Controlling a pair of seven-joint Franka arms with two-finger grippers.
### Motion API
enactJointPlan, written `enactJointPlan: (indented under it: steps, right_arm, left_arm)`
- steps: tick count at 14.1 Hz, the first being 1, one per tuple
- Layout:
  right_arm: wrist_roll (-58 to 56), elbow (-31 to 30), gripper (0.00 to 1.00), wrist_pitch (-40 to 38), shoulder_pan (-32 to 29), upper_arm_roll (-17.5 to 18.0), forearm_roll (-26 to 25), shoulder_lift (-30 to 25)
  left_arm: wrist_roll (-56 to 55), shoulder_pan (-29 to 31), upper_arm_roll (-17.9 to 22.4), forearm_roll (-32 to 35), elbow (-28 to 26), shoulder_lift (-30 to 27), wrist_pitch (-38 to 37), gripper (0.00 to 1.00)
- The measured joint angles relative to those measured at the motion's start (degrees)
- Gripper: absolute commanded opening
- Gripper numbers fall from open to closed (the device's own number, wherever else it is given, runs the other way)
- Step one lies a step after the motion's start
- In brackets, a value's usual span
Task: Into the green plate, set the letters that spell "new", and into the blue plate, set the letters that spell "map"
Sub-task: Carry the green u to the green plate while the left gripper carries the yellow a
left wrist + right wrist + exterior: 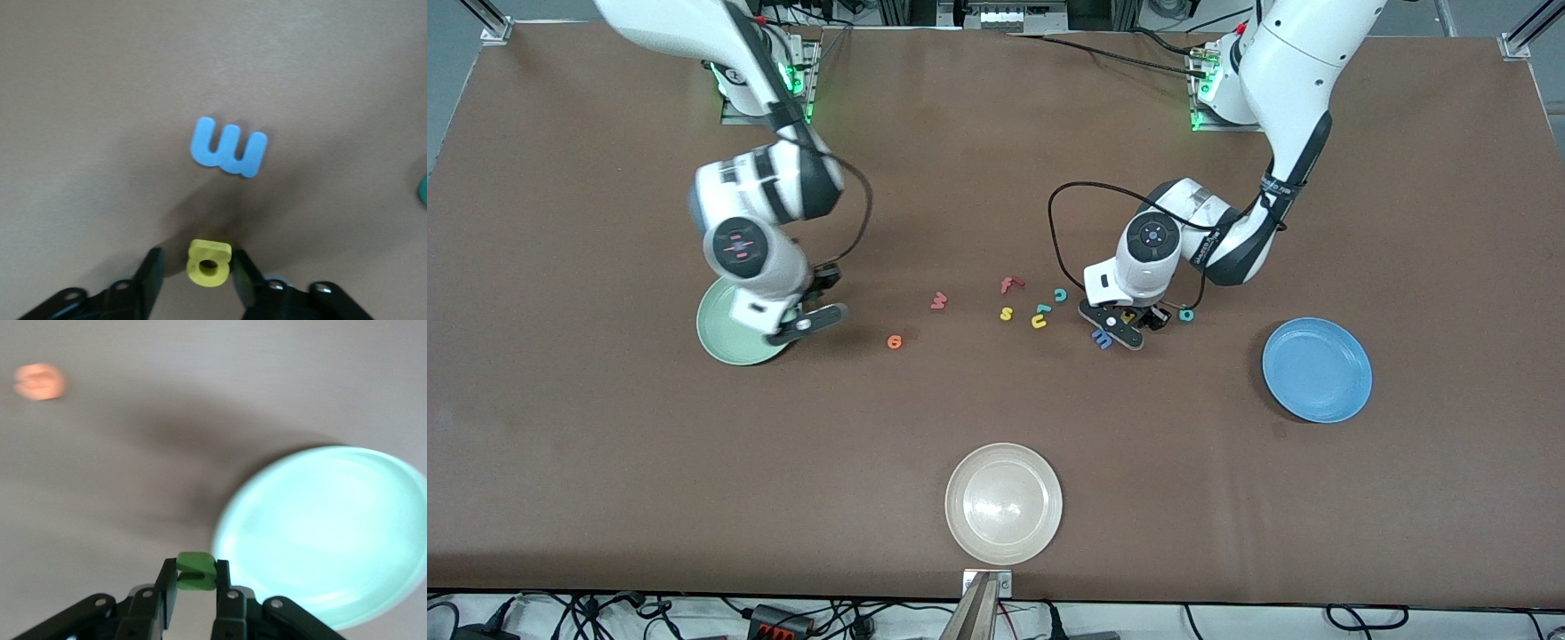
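Note:
My right gripper (807,324) (196,572) is shut on the dark green "n" (196,568). It hangs over the rim of the green plate (725,342) (333,533). The orange "e" (895,340) (40,381) and the pinkish-red "w" (938,300) lie on the table between the two arms. My left gripper (1129,322) (197,261) is down at the table around the yellow "a" (1129,316) (209,263). One finger touches the "a" and a gap shows at the other. The blue "m" (1103,339) (229,147) lies just beside it. The teal "p" (1185,314) (423,190) lies toward the blue plate (1316,370).
A red "f" (1009,284), a yellow "s" (1006,313), a teal "c" (1060,294) and a yellow "u" (1039,322) lie in a cluster beside my left gripper. A cream-white plate (1003,504) sits nearest the front camera.

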Motion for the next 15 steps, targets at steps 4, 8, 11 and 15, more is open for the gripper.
enactJointPlan:
  steps: [4, 8, 11, 15]
  right_arm:
    - [-0.1, 0.3, 0.07, 0.2, -6.2, -0.5, 0.0, 1.1]
    - [0.4, 0.4, 0.1, 1.7, -6.5, -0.3, 0.0, 4.5]
    - [0.5, 0.5, 0.97, 2.8, -6.9, -0.3, 0.1, 7.2]
    - [0.6, 3.7, 1.0, 4.1, -7.0, -0.2, 0.1, 7.9]
  left_arm:
    - [0.0, 0.2, 0.0, 0.0, 0.0, -0.4, 0.0, 0.09]
    - [0.1, 1.0, 0.1, 0.0, 0.8, -1.5, -2.0, 0.11]
    - [1.2, 3.6, 0.1, 0.0, 4.3, -5.1, -13.7, 0.12]
    - [7.7, 9.2, 0.2, 0.1, 9.4, -8.6, -25.9, 0.12]
